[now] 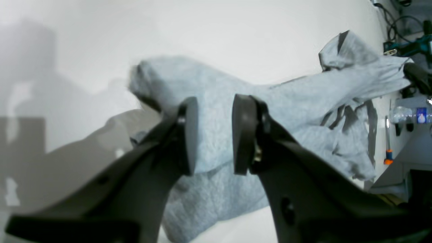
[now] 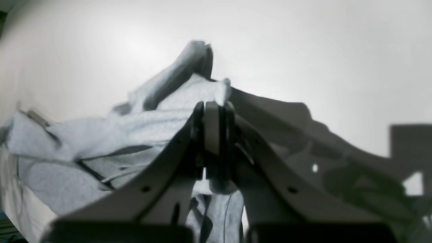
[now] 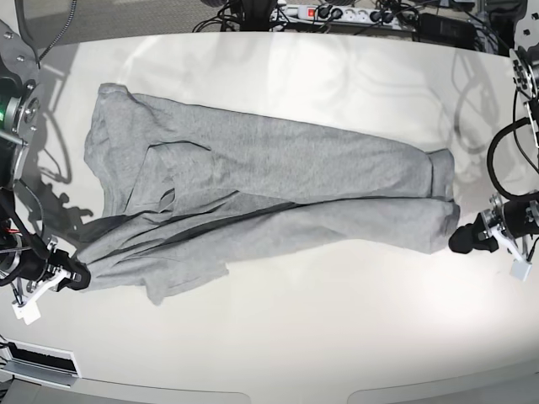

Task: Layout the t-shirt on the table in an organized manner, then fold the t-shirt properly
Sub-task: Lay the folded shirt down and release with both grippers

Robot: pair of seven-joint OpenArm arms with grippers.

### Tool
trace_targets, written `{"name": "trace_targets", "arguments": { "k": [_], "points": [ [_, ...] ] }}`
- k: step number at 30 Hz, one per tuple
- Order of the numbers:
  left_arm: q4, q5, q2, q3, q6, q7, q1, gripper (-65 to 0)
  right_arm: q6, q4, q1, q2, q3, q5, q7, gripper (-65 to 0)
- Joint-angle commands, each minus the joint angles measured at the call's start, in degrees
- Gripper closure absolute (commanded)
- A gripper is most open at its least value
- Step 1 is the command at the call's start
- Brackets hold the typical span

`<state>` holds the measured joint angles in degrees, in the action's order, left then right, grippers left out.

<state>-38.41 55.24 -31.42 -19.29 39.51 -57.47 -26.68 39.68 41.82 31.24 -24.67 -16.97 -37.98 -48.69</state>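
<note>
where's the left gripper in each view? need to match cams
Left wrist: left gripper fills the lower centre, part shut, the t-shirt beyond it.
Right wrist: not in it.
Base: left gripper at the right edge, at the t-shirt's right end.
Shared landmark: the grey t-shirt on the white table, seen in all three.

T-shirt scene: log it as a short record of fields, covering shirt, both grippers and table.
t-shirt: grey, stretched lengthwise across the table, still creased and partly doubled over
left gripper: jaws part shut, shirt cloth held between them
right gripper: shut on a bunched corner of the shirt
table: glossy off-white
fold: not yet begun
</note>
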Motion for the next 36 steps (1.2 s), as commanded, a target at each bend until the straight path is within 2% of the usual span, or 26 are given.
{"name": "trace_targets", "arguments": {
  "k": [1, 3, 8, 15, 20, 26, 29, 36],
  "points": [
    [-0.83, 1.27, -1.31, -0.22, 0.49, 0.85, -1.79, -15.8, 0.32, 0.94, 1.81, -1.07, -0.15, -1.01, 1.05, 0.0],
    [-0.85, 2.29, -1.31, -0.22, 0.49, 0.02, -2.27, -0.3, 0.32, 0.94, 1.81, -1.07, -0.15, -1.07, 0.35, 0.0],
    [-0.85, 7.13, -1.49, -0.22, 0.49, -5.51, -4.72, 0.0, 0.32, 0.94, 1.79, -1.11, -0.15, -2.32, -3.3, 0.0],
    [-0.85, 7.13, -3.65, -0.22, 0.49, -5.6, -8.13, 0.0, 0.32, 0.94, 1.81, -1.22, -0.15, -2.56, -4.02, 0.0],
    [-0.85, 7.65, -3.8, -0.22, 0.49, -6.58, -6.86, 0.0, 0.32, 1.33, 1.92, -0.87, -0.13, -2.51, -3.74, 0.0],
    [-0.85, 9.44, -3.82, -0.22, 0.49, -6.93, -3.5, 0.0, 0.32, 1.33, 0.98, -0.79, -0.13, -2.56, -6.05, 0.0],
    [-0.85, 11.19, -3.82, -0.22, 0.49, -8.79, -2.29, 0.0, 0.32, 1.36, 0.63, -0.76, 0.09, -2.51, -6.64, 0.0],
    [-0.85, 12.81, -3.28, -0.22, 0.49, -9.01, 2.25, 0.0, 0.32, 1.36, -1.44, -0.74, 8.33, -2.49, -4.76, 0.0]
  ]
}}
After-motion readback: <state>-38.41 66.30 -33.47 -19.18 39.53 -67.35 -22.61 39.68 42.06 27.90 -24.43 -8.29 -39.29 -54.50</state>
